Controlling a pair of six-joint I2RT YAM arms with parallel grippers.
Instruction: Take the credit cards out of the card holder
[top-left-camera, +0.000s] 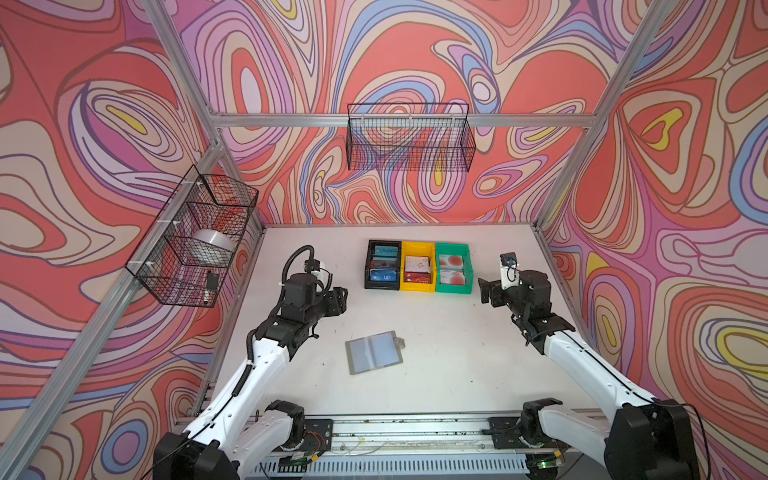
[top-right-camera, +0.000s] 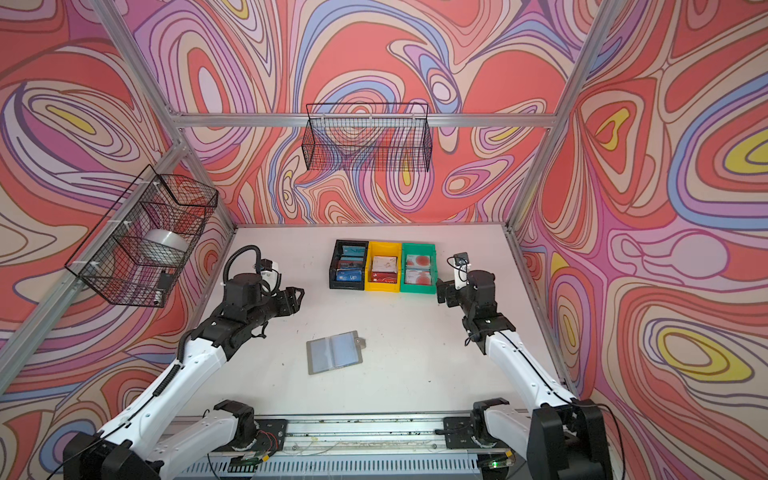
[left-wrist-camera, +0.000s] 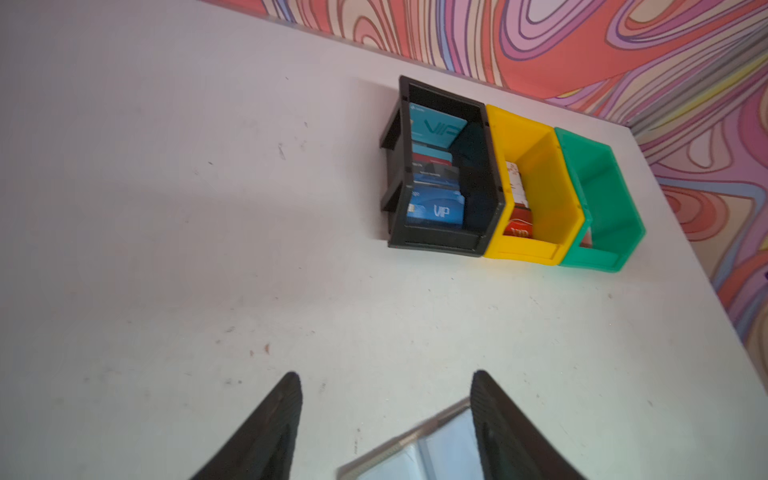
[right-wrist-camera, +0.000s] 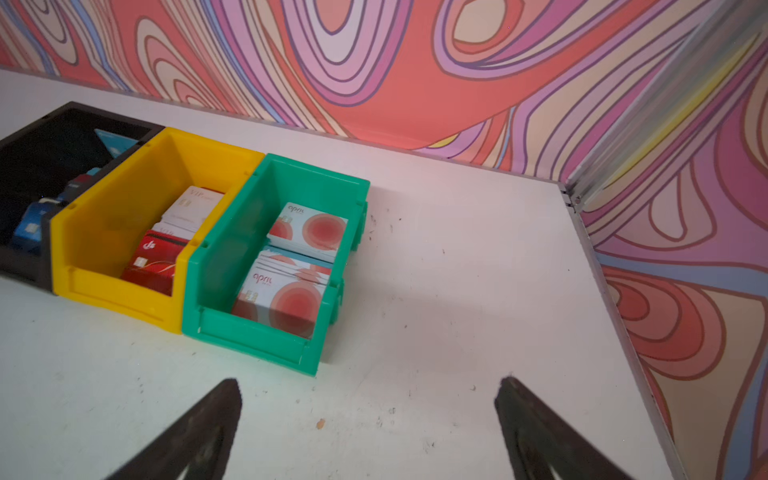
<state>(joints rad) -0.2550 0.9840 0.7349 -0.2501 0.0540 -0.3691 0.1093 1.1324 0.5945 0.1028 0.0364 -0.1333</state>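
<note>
card holder (top-left-camera: 374, 352) lying open, pockets looking empty; credit cards (right-wrist-camera: 291, 299) sitting in bins (top-left-camera: 417, 287); left hand (left-wrist-camera: 384, 380) and right hand (right-wrist-camera: 370, 386) gaping, empty.

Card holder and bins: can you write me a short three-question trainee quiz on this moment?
1. True or false: the card holder lies open.
2. Which colour of bin holds the credit cards with red circles? A black, B yellow, C green.
3. Fill in: the left gripper and the right gripper both stand ____, holding nothing.
Key: 1 true; 2 C, the green bin; 3 open.
</note>
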